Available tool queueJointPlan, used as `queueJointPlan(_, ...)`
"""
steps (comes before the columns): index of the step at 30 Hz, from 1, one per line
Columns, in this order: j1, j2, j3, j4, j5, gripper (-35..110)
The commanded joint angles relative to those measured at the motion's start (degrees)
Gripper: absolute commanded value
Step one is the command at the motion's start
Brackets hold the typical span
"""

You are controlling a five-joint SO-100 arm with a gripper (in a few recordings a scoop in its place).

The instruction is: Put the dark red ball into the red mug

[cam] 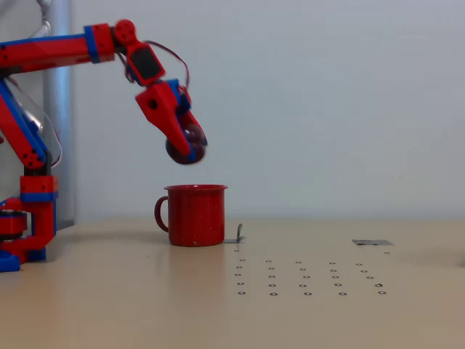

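In the fixed view the red mug (195,215) stands upright on the table, its loop handle pointing left. The red and blue arm reaches in from the left and bends downward. Its gripper (187,147) hangs a short way above the mug's rim, slightly left of the mug's centre. The dark red ball (182,150) sits between the fingers, glossy and partly covered by them. The gripper is shut on the ball, and the ball is clear of the mug.
The arm's base (22,233) stands at the left edge of the tan table (109,291). A grid of small holes (309,278) lies right of the mug. A small metal bracket (237,235) and a flat grey plate (372,242) rest on the tabletop.
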Motion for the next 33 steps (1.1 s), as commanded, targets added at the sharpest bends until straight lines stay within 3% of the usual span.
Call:
queueJointPlan(1, -1.93, 3.87, -5.89, 0.44, 1.49, 12)
queueJointPlan(33, -16.08, -17.31, -13.18, 4.75, 9.32, 11)
